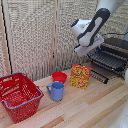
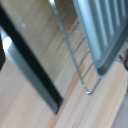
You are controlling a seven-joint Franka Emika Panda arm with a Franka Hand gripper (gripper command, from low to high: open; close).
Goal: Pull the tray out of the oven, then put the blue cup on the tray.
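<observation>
Ribbed tray slid out of toaster oven. Blue mug not yet on tray, standing on table. Gripper above; jaws open.

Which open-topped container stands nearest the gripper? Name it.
The red bowl, shallow and round, beside the yellow box. The blue cup and red basket stand farther from the gripper.

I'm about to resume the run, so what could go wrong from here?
The yellow box stands upright between the blue cup and the oven; carrying the cup across could topple it. The tray is a ribbed pan, so the cup may sit unsteadily. The gripper is open.
</observation>
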